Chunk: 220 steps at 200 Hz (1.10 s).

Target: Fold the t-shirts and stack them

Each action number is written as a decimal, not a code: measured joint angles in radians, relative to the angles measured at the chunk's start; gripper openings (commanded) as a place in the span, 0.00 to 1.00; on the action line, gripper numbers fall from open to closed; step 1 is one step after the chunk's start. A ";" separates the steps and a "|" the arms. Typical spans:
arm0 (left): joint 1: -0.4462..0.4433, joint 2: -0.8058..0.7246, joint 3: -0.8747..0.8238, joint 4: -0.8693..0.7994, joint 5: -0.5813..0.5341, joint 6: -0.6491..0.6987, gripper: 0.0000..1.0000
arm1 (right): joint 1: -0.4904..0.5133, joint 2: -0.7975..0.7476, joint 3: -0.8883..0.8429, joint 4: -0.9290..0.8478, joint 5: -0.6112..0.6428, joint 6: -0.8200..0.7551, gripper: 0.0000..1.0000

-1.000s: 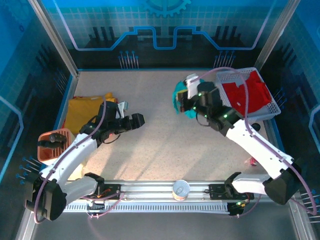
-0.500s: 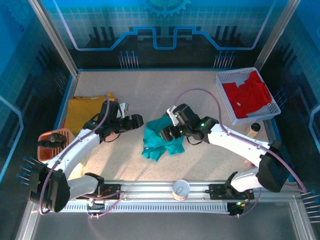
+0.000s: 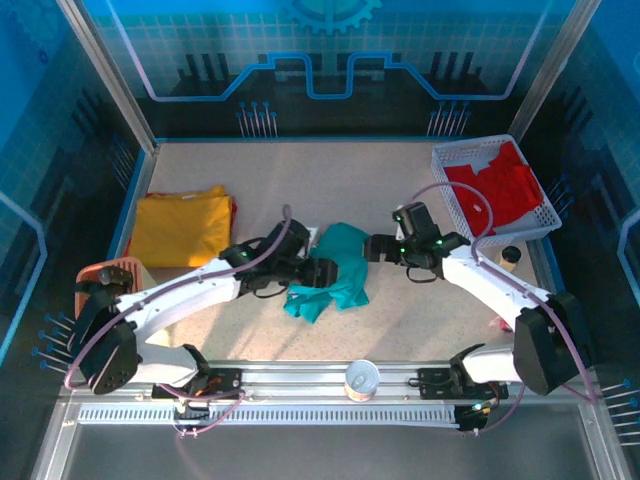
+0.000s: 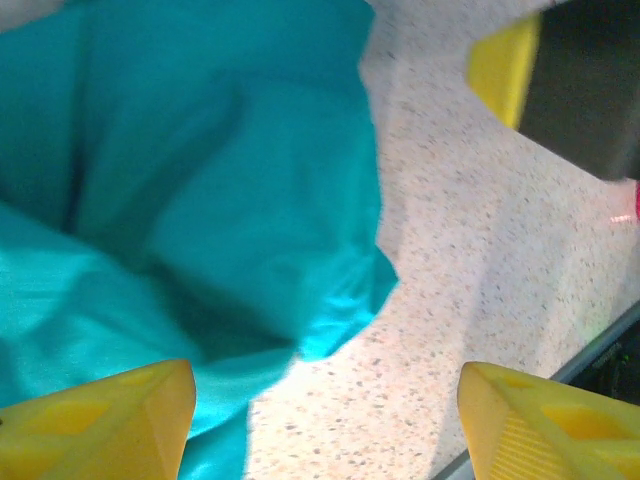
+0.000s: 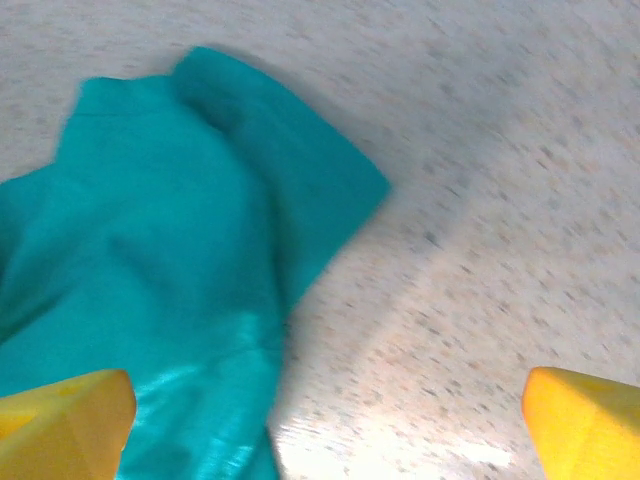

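The teal t-shirt (image 3: pixel 338 268) lies in a crumpled heap in the middle of the table (image 3: pixel 300 190), between the 2 arms. The yellow t-shirt (image 3: pixel 180 228) is flat and folded at the left side. The red t-shirt (image 3: pixel 495 190) is inside the white basket (image 3: pixel 450 160) at the far right corner.

The left gripper (image 3: pixel 322 272) is over the middle of the heap. In its wrist view, the left gripper (image 4: pixel 320 420) has its jaws well apart: 1 jaw is over the teal t-shirt (image 4: pixel 200 200), the other over bare table, and it holds nothing. The right gripper (image 3: pixel 375 248) is just beside the right edge of the heap. In its wrist view, the right gripper (image 5: pixel 320 420) is spread wide and empty, with the teal t-shirt (image 5: pixel 170 250) below on the left.

I judge this cloth to be light, soft and limp. It will not keep any shape, it will hang down when lifted, and hidden layers may come up together. So a pinch in the middle of the heap is a poor choice. Better places are the free edges: the pointed corner in the left wrist view, and the flap that points right in the right wrist view. I cannot tell whether that flap is a sleeve. If each gripper takes 1 outer point, the shirt can be pulled flat.
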 measured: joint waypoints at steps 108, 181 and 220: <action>-0.256 0.595 0.389 -0.108 -0.225 -0.003 0.50 | -0.210 -0.216 -0.151 0.013 -0.106 0.115 1.00; -0.254 0.663 0.450 -0.164 -0.345 0.077 0.14 | -0.241 -0.260 -0.184 0.011 -0.133 0.122 1.00; -0.243 0.640 0.450 -0.192 -0.355 0.146 0.00 | -0.244 -0.259 -0.192 0.019 -0.146 0.129 1.00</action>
